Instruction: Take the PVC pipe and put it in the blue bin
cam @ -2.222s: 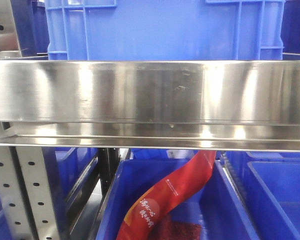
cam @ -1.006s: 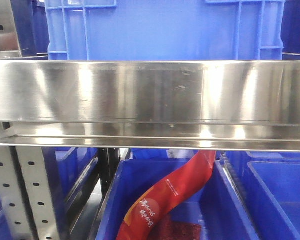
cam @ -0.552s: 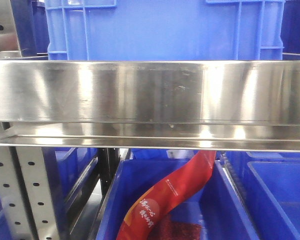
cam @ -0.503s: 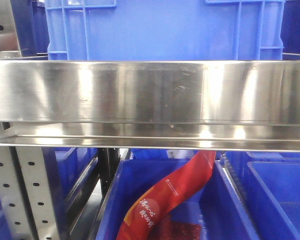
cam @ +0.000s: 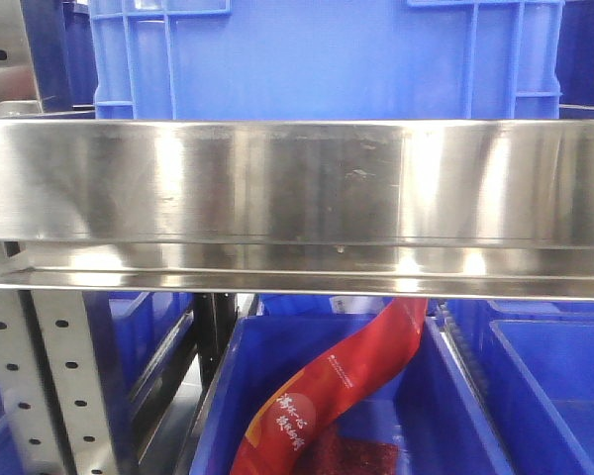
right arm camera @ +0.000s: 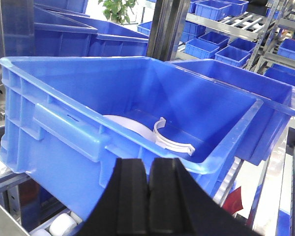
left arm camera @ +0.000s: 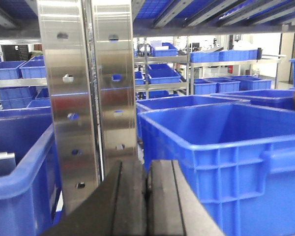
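Observation:
In the right wrist view a large blue bin [right arm camera: 64,113] stands just ahead of my right gripper [right arm camera: 148,169], which is shut and empty in front of the bin's near wall. Inside the bin lie a white curved PVC clip [right arm camera: 169,137] and a white rounded piece [right arm camera: 125,123] partly hidden by the rim. My left gripper [left arm camera: 146,169] is shut and empty, facing a steel rack post [left arm camera: 86,93] with a blue bin [left arm camera: 226,147] to its right. No gripper shows in the front view.
The front view shows a steel shelf rail [cam: 297,198] close up, a blue bin [cam: 317,59] above it, and a lower blue bin [cam: 455,396] holding a red packet [cam: 337,381]. More blue bins [right arm camera: 226,49] on racks stand behind. White rollers [right arm camera: 59,226] lie under the bin.

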Controlling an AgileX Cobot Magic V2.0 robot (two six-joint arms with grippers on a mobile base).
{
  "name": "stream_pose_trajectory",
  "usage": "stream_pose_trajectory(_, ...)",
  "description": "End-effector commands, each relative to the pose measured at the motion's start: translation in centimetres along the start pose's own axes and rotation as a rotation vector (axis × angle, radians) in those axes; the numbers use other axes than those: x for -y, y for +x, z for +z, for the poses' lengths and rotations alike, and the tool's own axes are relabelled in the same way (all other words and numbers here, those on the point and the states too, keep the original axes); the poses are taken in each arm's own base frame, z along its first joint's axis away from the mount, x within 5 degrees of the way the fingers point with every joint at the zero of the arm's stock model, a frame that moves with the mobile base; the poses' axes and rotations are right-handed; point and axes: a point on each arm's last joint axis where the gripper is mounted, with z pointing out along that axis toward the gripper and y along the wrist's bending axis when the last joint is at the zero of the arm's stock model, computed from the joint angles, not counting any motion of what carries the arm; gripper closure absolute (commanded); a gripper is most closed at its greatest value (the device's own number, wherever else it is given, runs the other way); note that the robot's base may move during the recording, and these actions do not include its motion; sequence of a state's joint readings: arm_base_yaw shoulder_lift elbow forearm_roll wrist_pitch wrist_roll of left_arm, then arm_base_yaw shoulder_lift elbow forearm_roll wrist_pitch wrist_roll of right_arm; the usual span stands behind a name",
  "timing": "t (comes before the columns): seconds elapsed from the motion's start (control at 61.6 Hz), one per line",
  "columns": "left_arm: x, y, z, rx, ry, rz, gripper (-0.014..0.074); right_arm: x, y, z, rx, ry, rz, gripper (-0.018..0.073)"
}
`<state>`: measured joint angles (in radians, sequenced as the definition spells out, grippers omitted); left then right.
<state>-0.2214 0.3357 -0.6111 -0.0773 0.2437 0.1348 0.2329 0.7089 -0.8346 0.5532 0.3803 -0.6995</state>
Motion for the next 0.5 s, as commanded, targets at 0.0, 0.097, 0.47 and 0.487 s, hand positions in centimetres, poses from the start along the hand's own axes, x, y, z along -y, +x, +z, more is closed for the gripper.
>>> stream_pose_trajectory(0.0, 0.0, 0.4, 0.1, 0.022, -0.007, -0.005, 0.0707, 0.1, -0.1, -0.2, 0.014, 0.016, -0.002, 0.0722)
stream_pose_trajectory(0.097, 0.0, 1.1, 0.3, 0.013, -0.007, -0.005, 0.0707, 0.1, -0.1, -0.2, 0.014, 0.016, -0.002, 0.0722)
stream_pose_trajectory(0.47, 0.0, 3.1, 0.7, -0.035, -0.012, 0.028, 0.0707, 0.1, -0.1, -0.2, 0.014, 0.016, -0.002, 0.0722)
stream_pose_trajectory(0.487, 0.0, 3.2, 0.7, -0.038, -0.012, 0.034, 0.0707, 0.1, -0.1, -0.2, 0.014, 0.016, -0.002, 0.0722)
